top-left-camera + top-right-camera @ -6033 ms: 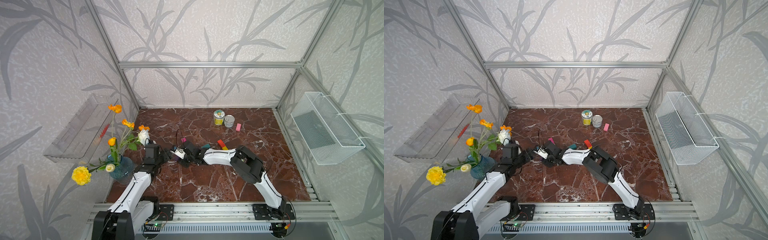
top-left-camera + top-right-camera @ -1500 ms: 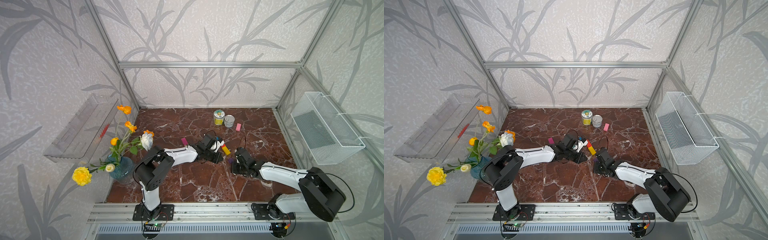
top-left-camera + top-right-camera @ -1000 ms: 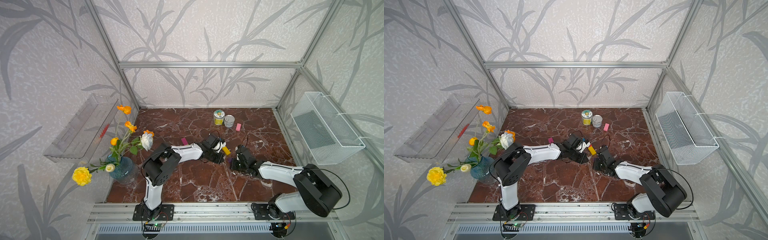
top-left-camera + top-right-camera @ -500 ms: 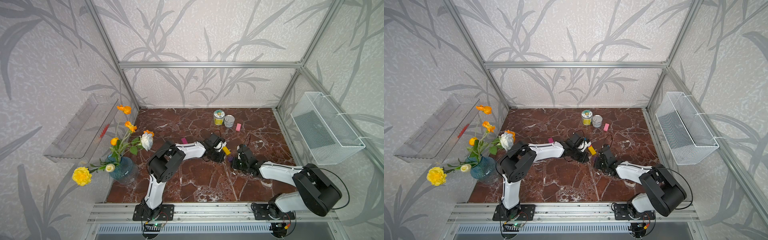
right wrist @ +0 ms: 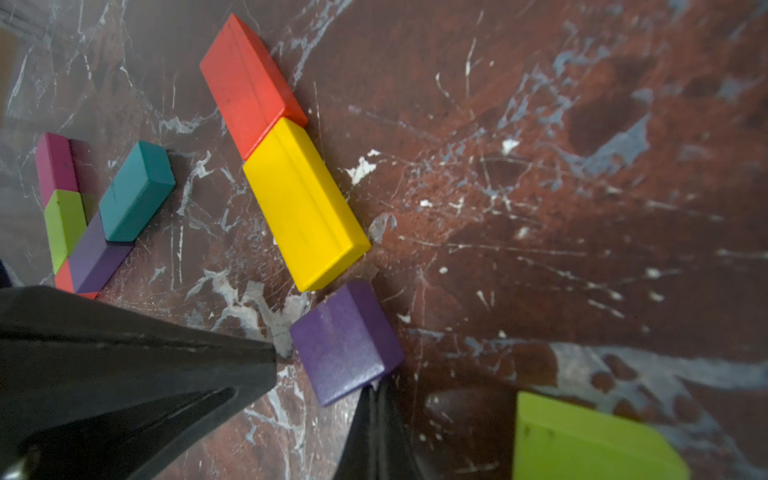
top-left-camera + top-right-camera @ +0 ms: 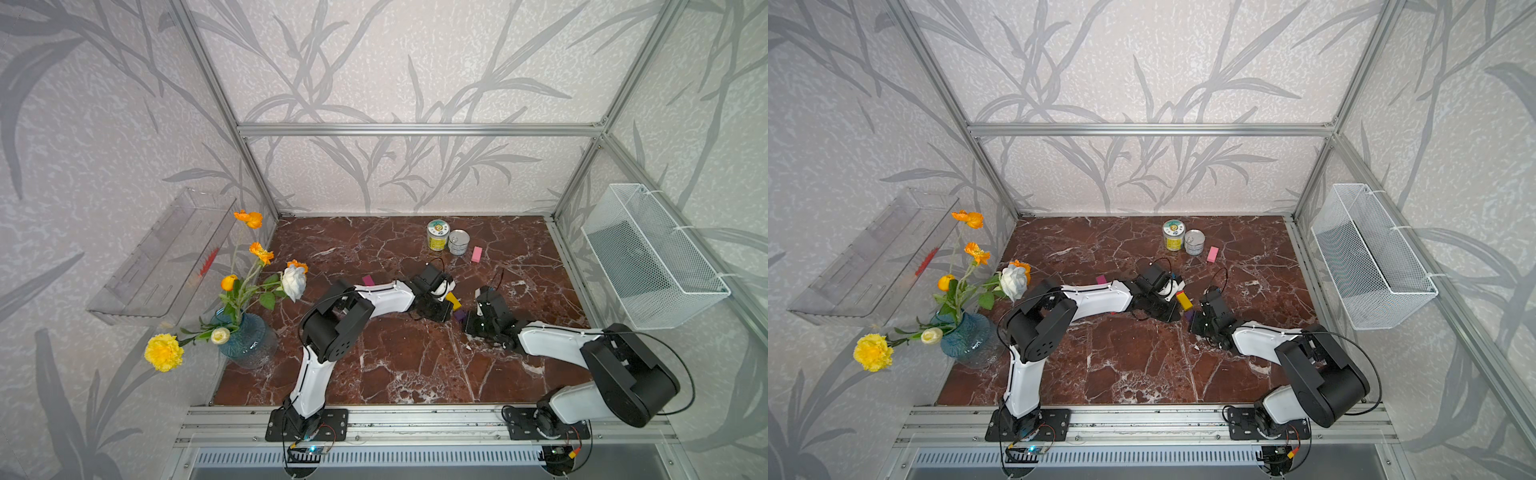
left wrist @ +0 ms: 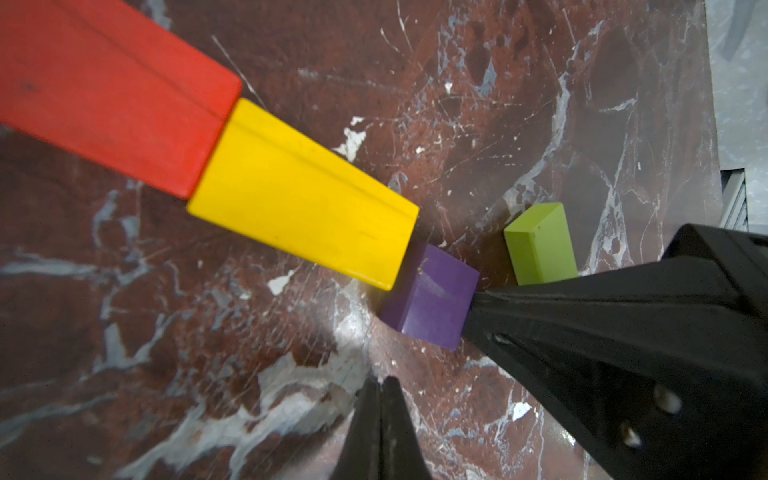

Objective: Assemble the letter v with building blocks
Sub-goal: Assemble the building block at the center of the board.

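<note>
A red block [image 5: 249, 83], a yellow block [image 5: 303, 203] and a purple cube [image 5: 345, 340] lie end to end in a slanted row. My right gripper [image 5: 376, 384] is shut and empty, its tip touching the cube's near corner. My left gripper [image 7: 382, 380] is also shut and empty, low over the floor just beside the cube [image 7: 428, 299]. A lime green block [image 7: 540, 245] lies close behind the right gripper. Farther off, magenta [image 5: 56, 166] and lime [image 5: 64, 224] blocks and teal [image 5: 137, 191] and purple [image 5: 97, 257] blocks form an angle meeting at a red block [image 5: 64, 280]. In both top views the arms hide most blocks.
Two tin cans [image 6: 438, 235] [image 6: 459, 242] and a pink block [image 6: 476, 254] stand at the back of the marble floor. A magenta block [image 6: 368, 279] lies behind the left arm. A vase of flowers [image 6: 245, 332] stands at the left edge, a wire basket [image 6: 648, 257] on the right wall.
The left arm's elbow has shifted slightly right while its gripper stayed by the yellow block. The right gripper has edged up to the purple cube. Both stay shut.
</note>
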Motion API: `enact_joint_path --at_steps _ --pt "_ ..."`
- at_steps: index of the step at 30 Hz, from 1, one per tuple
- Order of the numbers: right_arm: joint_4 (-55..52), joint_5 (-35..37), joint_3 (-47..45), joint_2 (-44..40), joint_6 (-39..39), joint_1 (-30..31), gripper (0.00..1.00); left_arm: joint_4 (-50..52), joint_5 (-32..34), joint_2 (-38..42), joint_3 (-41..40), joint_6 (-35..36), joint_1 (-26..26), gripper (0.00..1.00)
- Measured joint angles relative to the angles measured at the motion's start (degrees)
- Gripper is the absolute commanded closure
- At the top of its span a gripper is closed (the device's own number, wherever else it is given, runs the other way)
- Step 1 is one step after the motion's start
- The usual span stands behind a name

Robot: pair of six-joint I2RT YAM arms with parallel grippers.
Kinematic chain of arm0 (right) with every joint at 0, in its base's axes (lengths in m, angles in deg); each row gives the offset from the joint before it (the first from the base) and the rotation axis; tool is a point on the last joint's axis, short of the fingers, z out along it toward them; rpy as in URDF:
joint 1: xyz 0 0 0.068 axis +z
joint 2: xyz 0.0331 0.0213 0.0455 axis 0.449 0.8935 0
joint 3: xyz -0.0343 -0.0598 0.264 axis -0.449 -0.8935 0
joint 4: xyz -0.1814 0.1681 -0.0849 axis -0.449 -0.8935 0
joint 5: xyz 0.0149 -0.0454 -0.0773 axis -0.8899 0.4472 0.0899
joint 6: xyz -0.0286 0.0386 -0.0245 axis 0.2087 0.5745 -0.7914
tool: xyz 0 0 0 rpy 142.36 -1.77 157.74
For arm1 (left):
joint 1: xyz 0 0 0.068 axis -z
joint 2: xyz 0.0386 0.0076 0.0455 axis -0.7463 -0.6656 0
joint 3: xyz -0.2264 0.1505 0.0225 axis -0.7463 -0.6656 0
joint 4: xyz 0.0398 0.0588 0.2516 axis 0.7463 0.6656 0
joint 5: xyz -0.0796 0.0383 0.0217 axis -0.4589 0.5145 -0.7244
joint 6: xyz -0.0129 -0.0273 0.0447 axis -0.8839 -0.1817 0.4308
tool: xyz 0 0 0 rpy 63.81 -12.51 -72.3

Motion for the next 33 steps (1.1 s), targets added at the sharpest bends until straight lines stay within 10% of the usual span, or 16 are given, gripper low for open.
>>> enact_joint_path --at_steps 33 --pt "1.7 -1.8 -0.8 0.1 -0.2 -1.7 1.00 3.3 -0.5 -3.3 5.4 0.7 1.2 1.00"
